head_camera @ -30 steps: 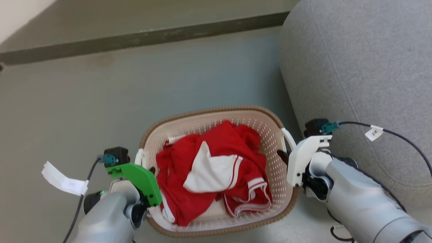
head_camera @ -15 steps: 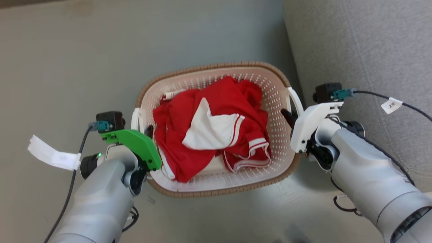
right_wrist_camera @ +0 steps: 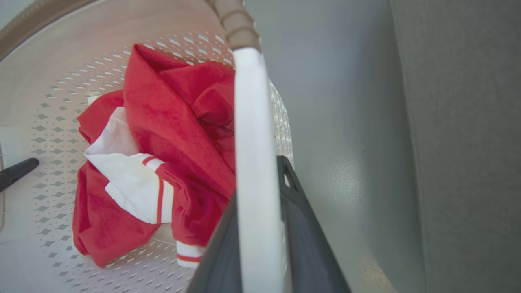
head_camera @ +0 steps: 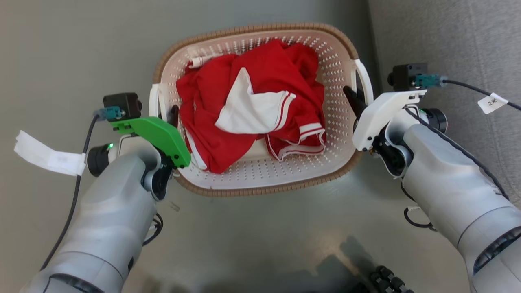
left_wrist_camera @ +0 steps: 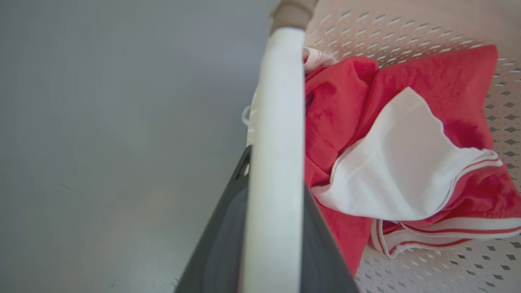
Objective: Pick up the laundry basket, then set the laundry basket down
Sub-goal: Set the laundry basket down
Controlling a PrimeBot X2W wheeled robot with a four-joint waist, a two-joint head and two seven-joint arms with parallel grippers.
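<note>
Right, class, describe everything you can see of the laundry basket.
The laundry basket is a rounded-rectangular cream plastic tub with perforated walls, a brown woven-look rim and two white side handles. It is upright above the grey floor, beside grey upholstery, holding a crumpled red and white garment. The left gripper clamps one handle, the right gripper the other.
</note>
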